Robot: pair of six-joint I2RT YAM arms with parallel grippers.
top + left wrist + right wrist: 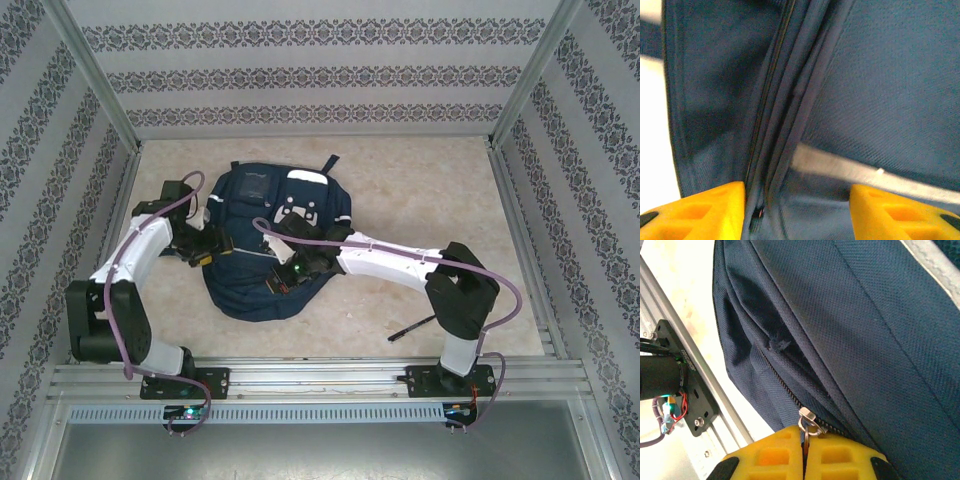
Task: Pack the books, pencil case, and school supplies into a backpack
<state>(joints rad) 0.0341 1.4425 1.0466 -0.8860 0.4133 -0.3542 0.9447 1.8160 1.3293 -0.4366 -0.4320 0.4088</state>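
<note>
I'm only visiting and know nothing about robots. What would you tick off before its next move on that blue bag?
1. Hold of the right gripper on the zipper pull: ok, shut on it.
2. Hold of the left gripper on the backpack: not ok, its fingers stand apart on either side of the zipper seam.
3. Zipper open wide enough for packing: cannot tell.
4. Pen ready for pickup: ok, it lies on the table by the right arm's base.
5. What is already packed inside: cannot tell.
</note>
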